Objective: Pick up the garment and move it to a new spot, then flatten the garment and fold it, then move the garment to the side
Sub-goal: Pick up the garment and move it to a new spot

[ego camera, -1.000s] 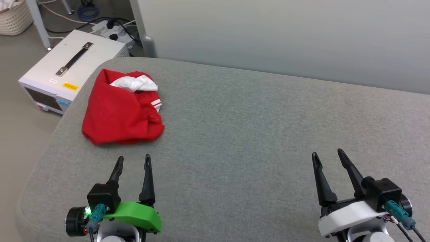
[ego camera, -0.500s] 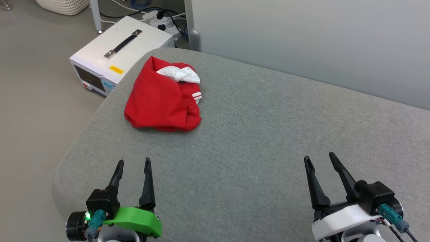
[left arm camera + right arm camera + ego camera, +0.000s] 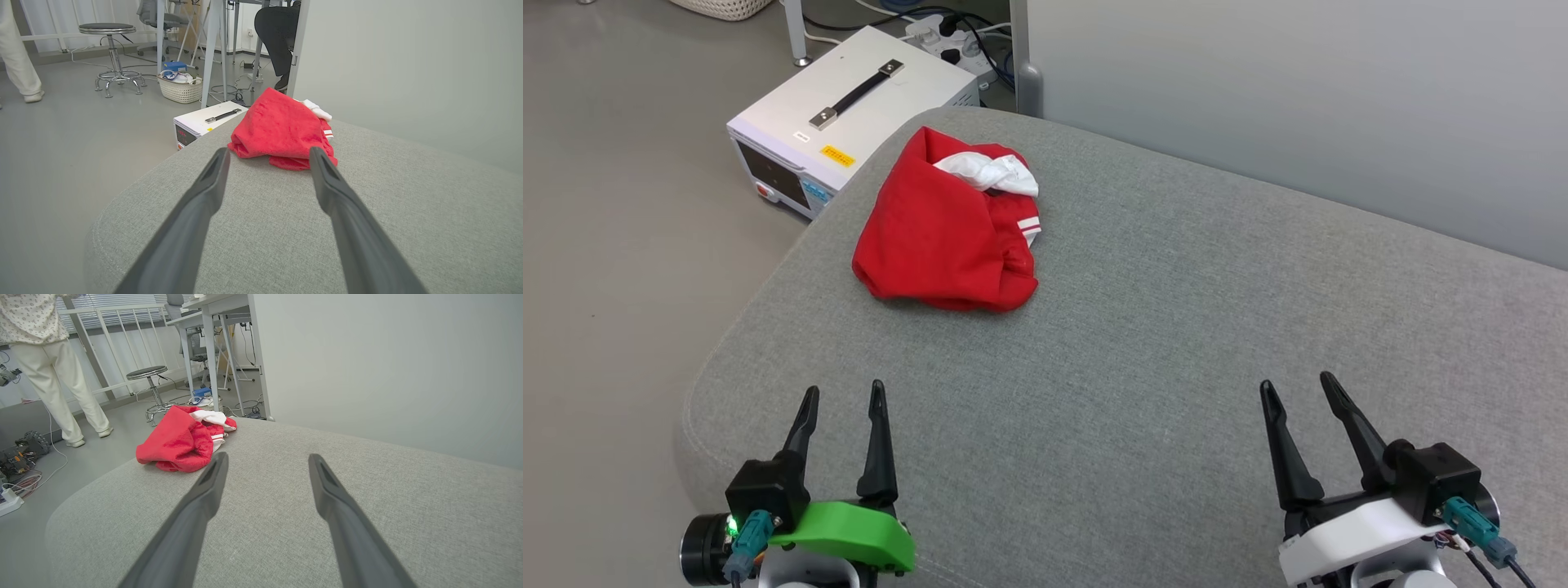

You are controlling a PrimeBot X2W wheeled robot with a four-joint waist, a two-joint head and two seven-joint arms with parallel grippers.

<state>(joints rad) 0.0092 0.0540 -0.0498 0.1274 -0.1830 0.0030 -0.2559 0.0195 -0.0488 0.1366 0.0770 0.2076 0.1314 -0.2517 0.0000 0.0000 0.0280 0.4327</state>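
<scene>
Bunched in a heap at the far left corner of the grey cushion (image 3: 1143, 343): the garment (image 3: 943, 237), plain red outward, much of it lost in its own folds. On top, just a twist of white sleeve (image 3: 988, 173) and a bit of striped trim. Near left, the left gripper (image 3: 843, 388), fingers spread wide and empty, well short of the cloth. Near right, the right gripper (image 3: 1295, 380), likewise spread and empty, well apart from it. On the floor beyond, a white box (image 3: 784, 122) with a yellow label (image 3: 837, 155), print too small to read. Far left, a person (image 3: 53, 371), cut off at the chest.
</scene>
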